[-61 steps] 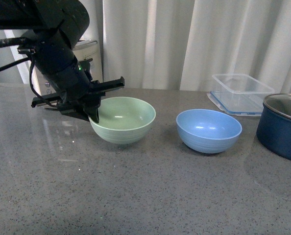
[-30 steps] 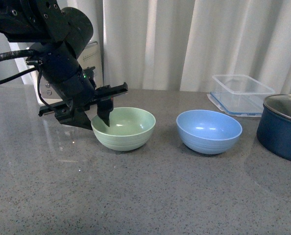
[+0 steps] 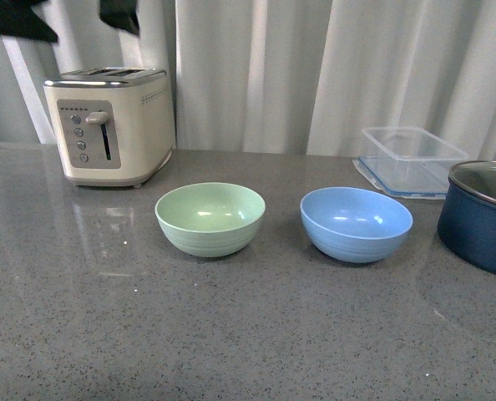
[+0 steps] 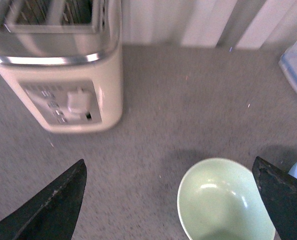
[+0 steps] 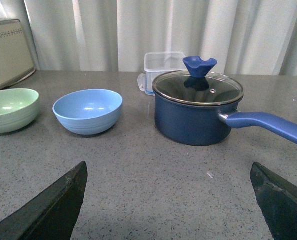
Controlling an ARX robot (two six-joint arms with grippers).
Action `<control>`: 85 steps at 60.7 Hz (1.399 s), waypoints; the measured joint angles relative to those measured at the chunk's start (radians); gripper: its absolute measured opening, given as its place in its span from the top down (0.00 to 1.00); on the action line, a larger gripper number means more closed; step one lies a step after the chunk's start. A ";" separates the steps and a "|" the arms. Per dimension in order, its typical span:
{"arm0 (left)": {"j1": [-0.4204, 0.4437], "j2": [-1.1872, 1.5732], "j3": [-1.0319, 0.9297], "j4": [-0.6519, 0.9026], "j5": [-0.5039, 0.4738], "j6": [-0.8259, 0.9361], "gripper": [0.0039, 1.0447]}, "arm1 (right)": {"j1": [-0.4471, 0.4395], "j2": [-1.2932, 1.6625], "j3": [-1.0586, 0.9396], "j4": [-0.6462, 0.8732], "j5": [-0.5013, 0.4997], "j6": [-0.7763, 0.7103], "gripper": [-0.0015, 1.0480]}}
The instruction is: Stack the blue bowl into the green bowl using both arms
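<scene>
While both bowls stand upright on the grey countertop (image 3: 231,342), we see the left gripper (image 4: 169,162) with its jaws spread wide, clasping nothing and touching nothing; it hangs high over the counter with the green bowl (image 3: 210,219) below it. The right gripper (image 5: 168,166) is likewise wide open and empty, low over the counter with the blue bowl (image 3: 356,223) off to its left. From the front, the blue bowl sits at 3 o'clock of the green bowl, the two near each other but apart, so it is not yet stacked. A cream toaster (image 3: 110,125) stands at 10 o'clock of the green bowl; the marks beside its buttons are too small for us to read. A navy pot (image 3: 482,221) with a glass lid sits at 3 o'clock of the blue bowl, and a clear container (image 3: 411,157) at 1 o'clock. Only dark pieces of the left arm (image 3: 14,18) show at the front view's 10 o'clock corner.
</scene>
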State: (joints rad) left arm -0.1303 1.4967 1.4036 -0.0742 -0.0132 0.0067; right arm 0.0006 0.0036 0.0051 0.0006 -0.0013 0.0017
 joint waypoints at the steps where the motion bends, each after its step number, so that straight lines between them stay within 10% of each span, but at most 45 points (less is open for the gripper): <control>1: 0.003 -0.021 -0.022 0.026 0.005 0.003 0.06 | 0.000 0.000 0.000 0.000 0.000 0.000 0.10; 11: 0.053 -0.293 -0.311 0.273 0.001 0.016 0.08 | 0.000 0.000 0.000 0.000 0.000 0.000 0.10; 41: 0.130 -0.613 -0.964 0.527 0.009 -0.008 0.96 | 0.000 0.000 0.000 0.000 0.000 0.000 0.10; 85: 0.130 -0.942 -1.308 0.526 0.013 -0.009 0.97 | 0.000 0.000 0.000 0.000 0.000 0.000 0.10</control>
State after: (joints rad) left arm -0.0002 0.5549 0.0956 0.4522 -0.0006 -0.0025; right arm 0.0006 0.0036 0.0051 0.0006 -0.0013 0.0017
